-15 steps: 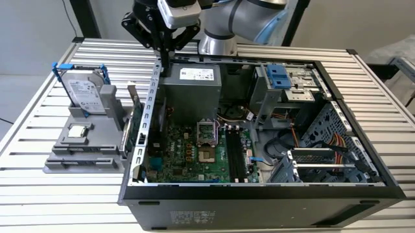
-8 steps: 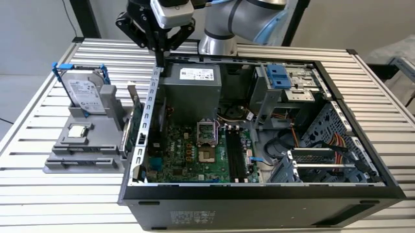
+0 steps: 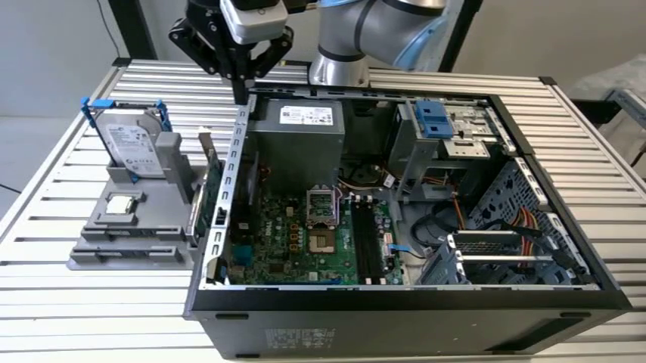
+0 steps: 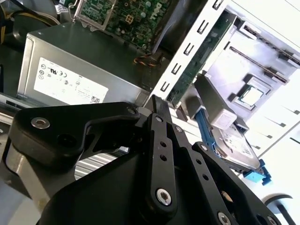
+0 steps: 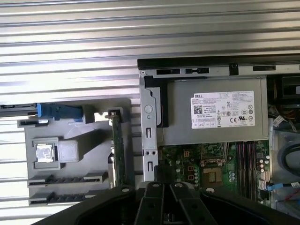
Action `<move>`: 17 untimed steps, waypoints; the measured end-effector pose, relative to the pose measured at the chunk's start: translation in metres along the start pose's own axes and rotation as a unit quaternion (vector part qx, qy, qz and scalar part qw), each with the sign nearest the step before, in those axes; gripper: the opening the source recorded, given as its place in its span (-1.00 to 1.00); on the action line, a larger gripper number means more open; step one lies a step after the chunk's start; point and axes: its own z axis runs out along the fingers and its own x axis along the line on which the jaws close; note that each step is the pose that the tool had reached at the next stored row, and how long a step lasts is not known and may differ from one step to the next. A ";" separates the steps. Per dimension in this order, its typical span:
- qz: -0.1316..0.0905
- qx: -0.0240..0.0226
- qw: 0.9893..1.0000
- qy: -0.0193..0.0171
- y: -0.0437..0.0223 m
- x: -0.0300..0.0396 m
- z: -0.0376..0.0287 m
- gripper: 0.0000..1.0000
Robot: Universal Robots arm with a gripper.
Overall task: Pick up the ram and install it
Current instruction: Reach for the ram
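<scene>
below and to one side of the claw (image 3: 240, 94), the ram (image 5: 117, 145) is standing on edge in the grey holder (image 5: 84, 140), its long axis running crosswise to the case wall (image 5: 149, 136). the claw fingers are sitting together, gripping nothing, hovering over that wall's far end.

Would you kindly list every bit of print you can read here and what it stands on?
Large white label on the grey metal power supply box: a maker's logo, then fine print too small to read.
Face label on the silver hard drive in its blue frame: blurred, unreadable.
Pale sticker on the black computer case: too small to read.
</scene>
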 end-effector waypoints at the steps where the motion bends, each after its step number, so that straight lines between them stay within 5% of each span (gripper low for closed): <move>1: 0.000 0.000 1.000 0.000 -0.0001 0.0013 0.0000 -1.00; 17: 0.000 0.000 1.000 0.000 -0.0011 0.0159 -0.0003 -1.00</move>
